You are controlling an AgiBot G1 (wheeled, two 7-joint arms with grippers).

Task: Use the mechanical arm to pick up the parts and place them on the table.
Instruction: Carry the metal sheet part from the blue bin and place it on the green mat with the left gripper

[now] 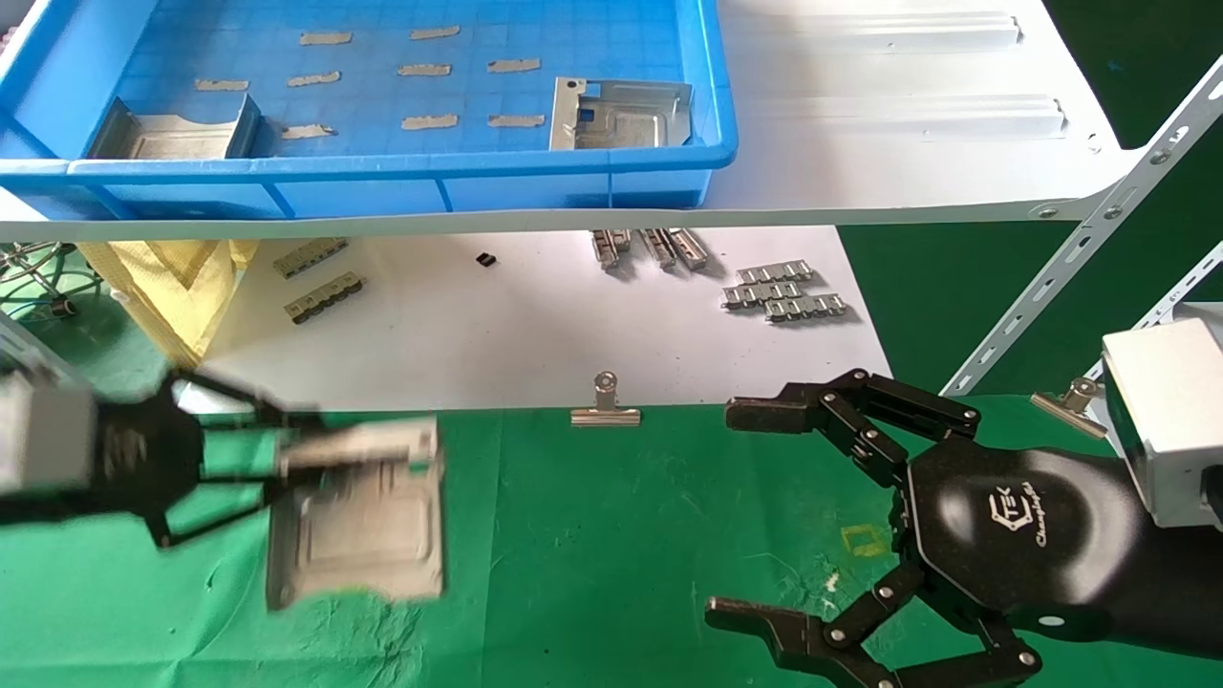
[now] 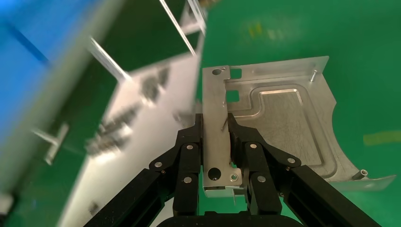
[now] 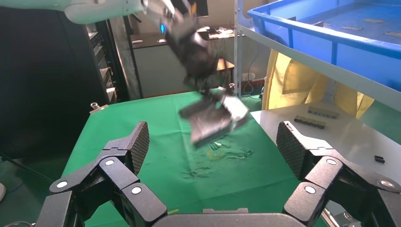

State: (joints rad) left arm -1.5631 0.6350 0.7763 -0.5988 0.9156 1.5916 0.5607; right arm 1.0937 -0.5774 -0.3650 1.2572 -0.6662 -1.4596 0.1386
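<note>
Metal bracket (image 1: 358, 521) hung above the near left part of the green bench (image 1: 611, 535), with one raised flange pinched in the closed left end effector (image 1: 277, 459). Right end effector (image 1: 764, 516) waited on the near right over the cloth, fingers wide open and empty. Two more brackets (image 1: 619, 115) lay in the blue tray (image 1: 401, 172) on the far shelf.

Held part (image 2: 279, 118): bright stamped sheet metal, brushed, faintly scratched sheen. Table (image 1: 611, 535): matt green cloth, wrinkled. Tray (image 1: 401, 172): smooth blue plastic, slight gloss. Shelf board (image 1: 860, 124): smooth white, satin. Right gripper (image 1: 764, 511): glossy black palm; finger pads (image 3: 140, 142) matt, finely textured.
</note>
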